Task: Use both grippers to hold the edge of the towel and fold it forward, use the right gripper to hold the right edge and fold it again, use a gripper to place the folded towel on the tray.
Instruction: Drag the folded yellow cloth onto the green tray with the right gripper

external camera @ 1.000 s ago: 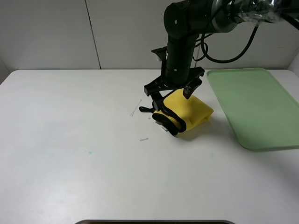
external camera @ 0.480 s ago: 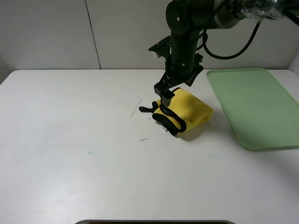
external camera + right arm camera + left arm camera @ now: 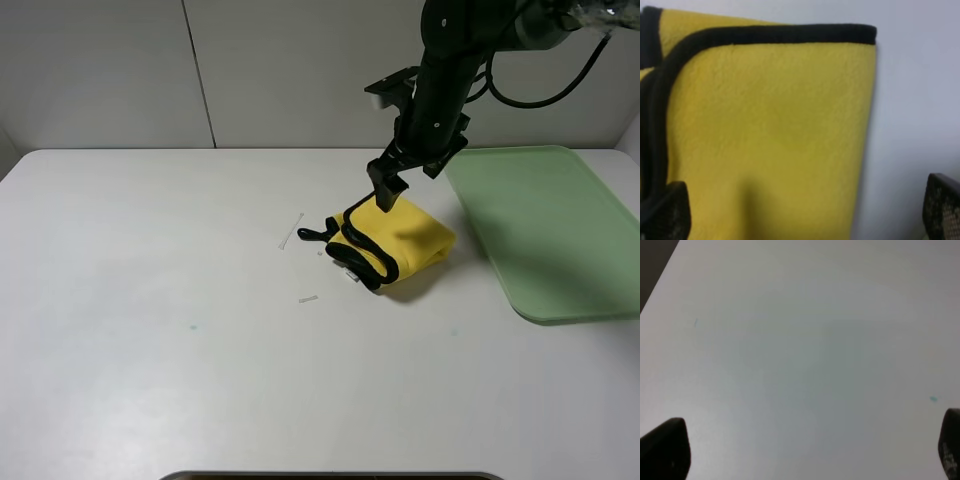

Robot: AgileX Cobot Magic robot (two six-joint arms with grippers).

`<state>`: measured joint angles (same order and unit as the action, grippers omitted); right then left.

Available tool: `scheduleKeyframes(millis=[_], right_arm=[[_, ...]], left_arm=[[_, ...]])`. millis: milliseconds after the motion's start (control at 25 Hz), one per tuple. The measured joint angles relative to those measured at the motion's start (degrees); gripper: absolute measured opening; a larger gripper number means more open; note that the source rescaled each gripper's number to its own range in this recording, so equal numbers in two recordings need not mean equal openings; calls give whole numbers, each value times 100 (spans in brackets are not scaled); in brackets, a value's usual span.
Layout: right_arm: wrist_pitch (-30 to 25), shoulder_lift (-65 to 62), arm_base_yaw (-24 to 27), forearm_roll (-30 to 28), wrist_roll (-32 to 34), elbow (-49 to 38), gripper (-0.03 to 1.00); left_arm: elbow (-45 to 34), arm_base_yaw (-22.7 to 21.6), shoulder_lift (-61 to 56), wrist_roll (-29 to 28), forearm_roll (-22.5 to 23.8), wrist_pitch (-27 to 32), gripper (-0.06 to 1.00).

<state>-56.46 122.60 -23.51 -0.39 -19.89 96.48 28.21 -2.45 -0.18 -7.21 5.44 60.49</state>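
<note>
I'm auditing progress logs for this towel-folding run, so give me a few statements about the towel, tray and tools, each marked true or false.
The yellow towel lies folded on the table, off the green tray. True.
The tray sits left of the towel in the high view. False: it sits to the towel's right.
The right tool is shut on the towel. False: it is open, fingers wide apart over the towel.
The left tool is open over bare table. True.
The towel has a red border. False: the border is black.
</note>
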Motion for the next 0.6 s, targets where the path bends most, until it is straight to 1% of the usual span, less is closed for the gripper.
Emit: scheduleKeyframes(millis=[240,600], right_arm=[[270,338,151,88,-103,0,100],[512,758,474,94,-113,0,100]], left_arm=[[0,0,0,0,0,0,100],[0,0,0,0,0,0,100]])
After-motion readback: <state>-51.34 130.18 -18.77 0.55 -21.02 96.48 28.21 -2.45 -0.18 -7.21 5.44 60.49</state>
